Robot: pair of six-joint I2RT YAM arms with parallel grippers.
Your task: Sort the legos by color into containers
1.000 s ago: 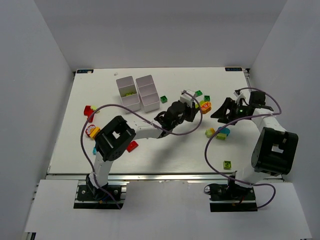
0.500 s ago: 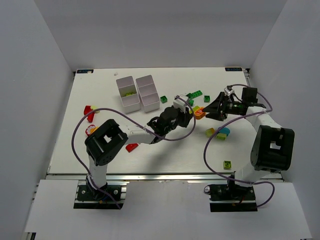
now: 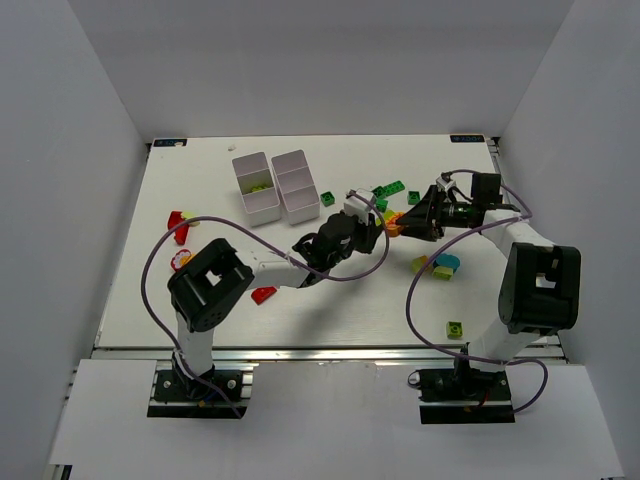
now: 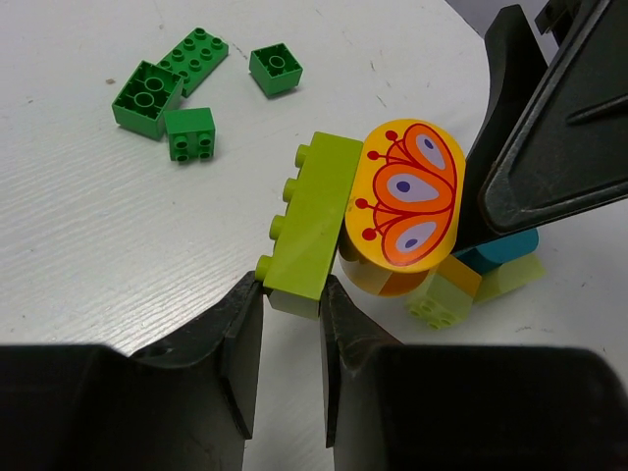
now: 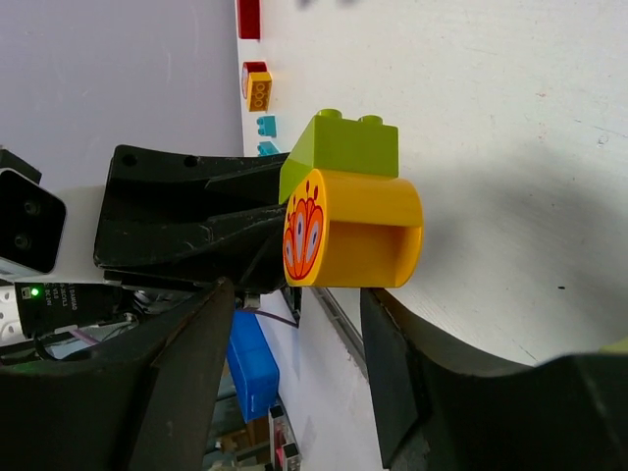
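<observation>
The white worktop [image 3: 330,300] is the biggest thing here, with both arms reaching in toward its middle-right. The two white trays [image 3: 298,208] sit side by side at the far centre-left, three compartments each. The left one's middle compartment has something lime-ish in it, but I can't make out more than that.

The left claw [image 4: 292,294] is clenched on the near end of a lime green brick [image 4: 314,216], pinching it from both sides. Stuck to that brick's far side is a yellow rounded piece [image 4: 407,196] with an orange butterfly-wing print. The pair looks lifted off the worktop, and it throws a shadow in the right wrist view. The right claw [image 5: 294,294] is spread apart with a finger on either side of the yellow piece, so it isn't gripping it. I honestly can't tell if the tips touch it.

Loose stuff:
- Four dark green bricks [image 4: 147,95] are bunched together just past the held pair.
- A cyan brick [image 3: 447,263] has a pale lime one [image 3: 420,264] right beside it, closer to the right arm.
- A tiny lime brick [image 3: 455,328] sits alone near the right arm's base.
- Red bricks [image 3: 178,220] are over at the left edge, plus one more red piece [image 3: 264,294] by the left arm.
</observation>
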